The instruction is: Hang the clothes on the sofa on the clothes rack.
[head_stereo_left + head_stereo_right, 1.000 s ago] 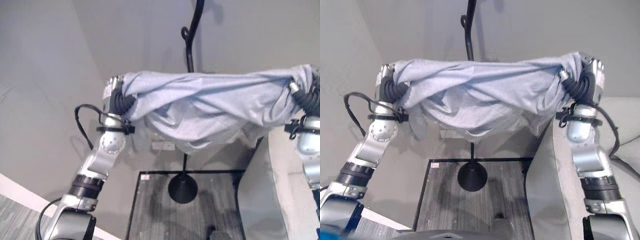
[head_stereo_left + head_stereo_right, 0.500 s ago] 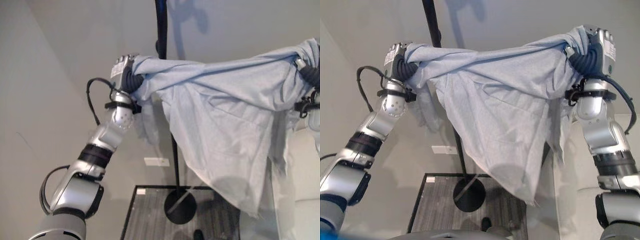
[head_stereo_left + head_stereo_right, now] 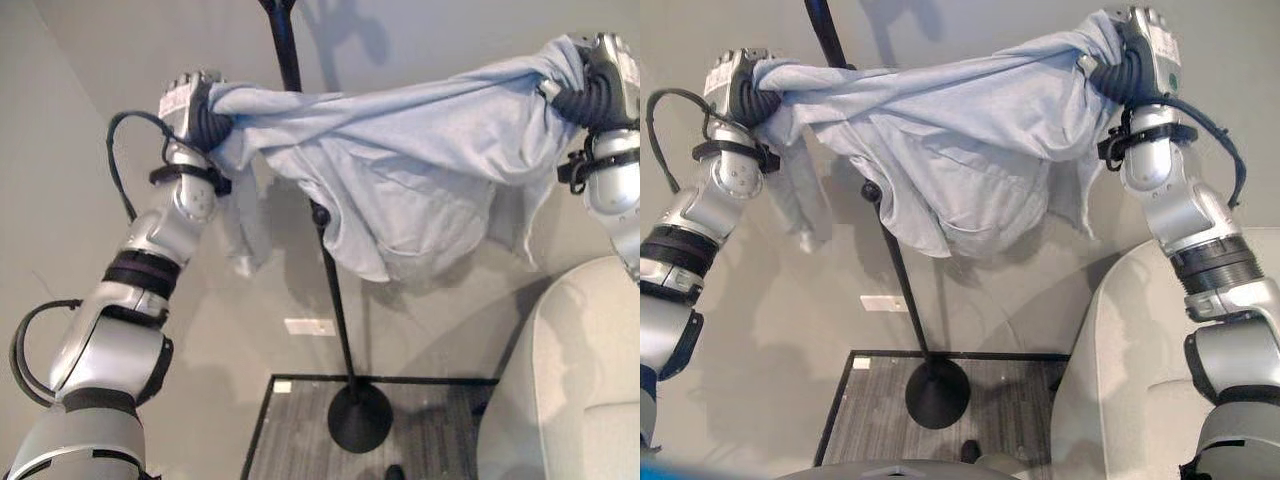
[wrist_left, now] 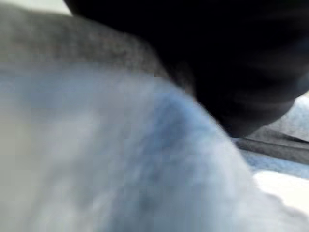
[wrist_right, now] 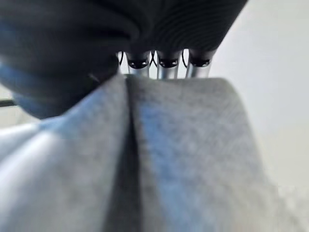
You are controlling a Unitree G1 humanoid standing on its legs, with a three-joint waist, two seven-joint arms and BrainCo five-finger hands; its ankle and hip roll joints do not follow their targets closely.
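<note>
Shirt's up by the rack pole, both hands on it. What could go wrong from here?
1. The shirt is stretched between the left hand and the right hand, and its middle sags in front of the rack pole. It may slide down the pole instead of catching on a hook.
2. Loose cloth hangs below the left hand beside the pole and could snag.
3. The rack stands on one round base; a sideways pull might tip it.

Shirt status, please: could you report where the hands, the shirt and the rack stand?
Left hand and right hand raised, each gripping one end of shirt. Shirt stretched between them, sagging across rack pole, not hooked. Sofa lower right.
</note>
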